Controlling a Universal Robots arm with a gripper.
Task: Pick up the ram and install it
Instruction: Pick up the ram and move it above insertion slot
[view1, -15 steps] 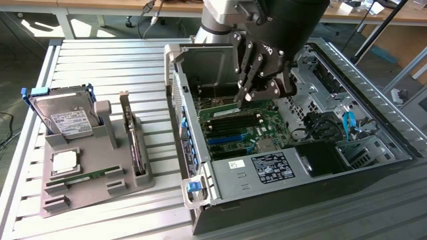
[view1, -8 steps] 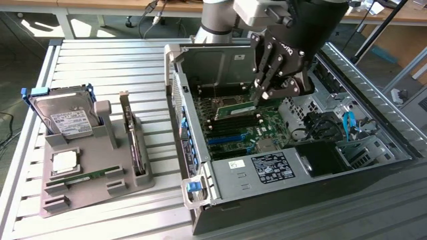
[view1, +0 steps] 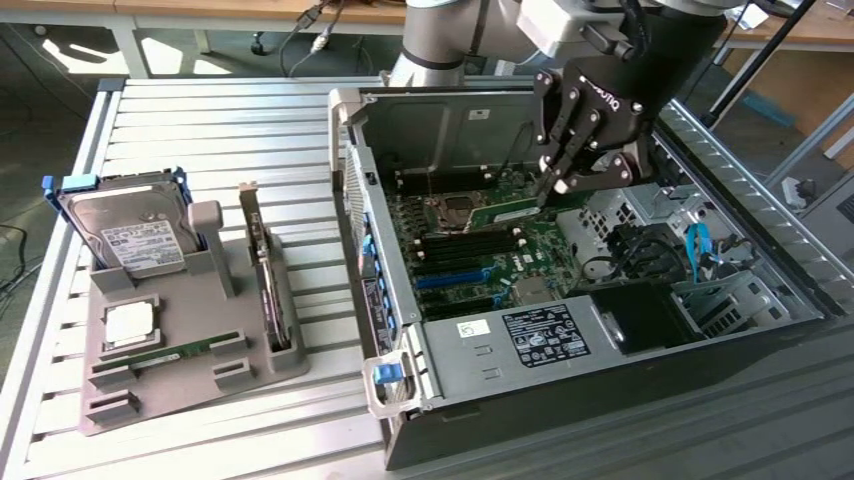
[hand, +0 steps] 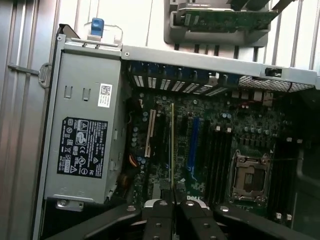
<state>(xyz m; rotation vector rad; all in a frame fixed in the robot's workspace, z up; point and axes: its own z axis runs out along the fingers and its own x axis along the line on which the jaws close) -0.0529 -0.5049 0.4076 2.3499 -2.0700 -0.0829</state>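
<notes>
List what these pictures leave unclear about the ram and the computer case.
- The ram: in the exterior view the pincer covers part of it, so contact with a slot cannot be told.
- The ram's chips: the wrist view sees it edge-on.
- The power supply label: print too small to read.

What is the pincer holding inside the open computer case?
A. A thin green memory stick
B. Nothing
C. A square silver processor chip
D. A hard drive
A: the pincer is clamped on a memory stick, thin and green, seen edge-on in the wrist view above the motherboard.
</notes>
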